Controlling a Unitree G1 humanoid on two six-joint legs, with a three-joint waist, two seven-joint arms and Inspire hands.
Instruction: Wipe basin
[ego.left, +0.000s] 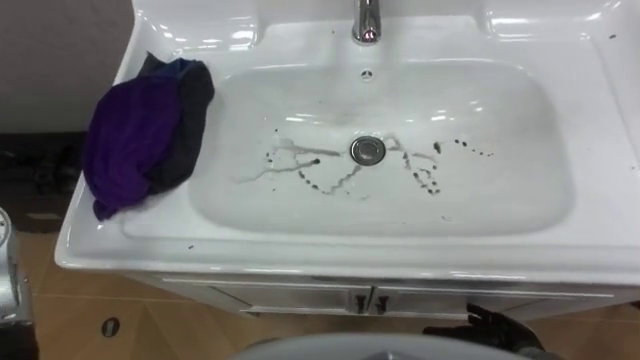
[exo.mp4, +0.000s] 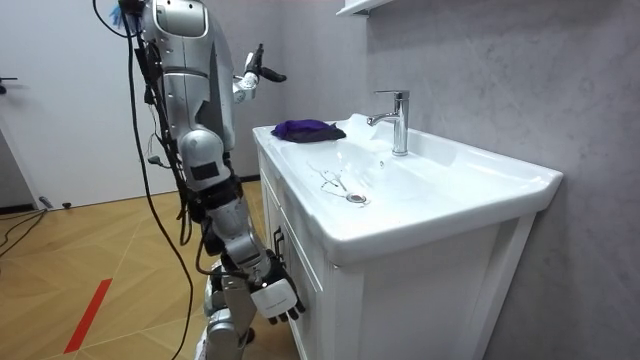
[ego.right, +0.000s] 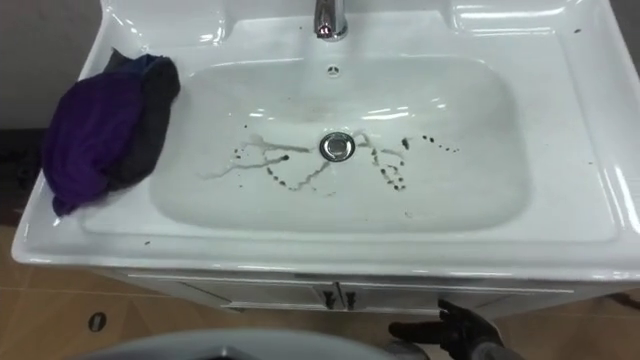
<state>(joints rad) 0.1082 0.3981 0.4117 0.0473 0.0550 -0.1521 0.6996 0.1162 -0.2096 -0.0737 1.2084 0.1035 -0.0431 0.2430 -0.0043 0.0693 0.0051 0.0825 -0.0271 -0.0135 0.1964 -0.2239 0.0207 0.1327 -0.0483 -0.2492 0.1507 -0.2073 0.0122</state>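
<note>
Wash-stand inventory, nearest item first.

1. Right hand (ego.right: 460, 328): low, at the front of the cabinet, below the basin's front right. The dark fingers are loosely spread and hold nothing.
2. Cabinet (ego.left: 300, 297): white, under the basin, with two small door handles (ego.left: 365, 300) side by side at the middle. The robot stands upright close against its front.
3. Basin (ego.left: 330, 250): white, rectangular bowl with a broad rim.
4. Stains (ego.left: 320, 180): dark, thin trails and dots on the bowl floor, on both sides of the drain (ego.left: 367, 150).
5. Cloth (ego.left: 140, 135): purple and dark, bunched, lying on the left rim and partly overhanging its outer edge.
6. Faucet (ego.left: 367, 22): chrome, at the middle of the back rim.
7. Left hand (exo.mp4: 252, 78): raised in the air near the cloth, apart from it, fingers extended and empty.
</note>
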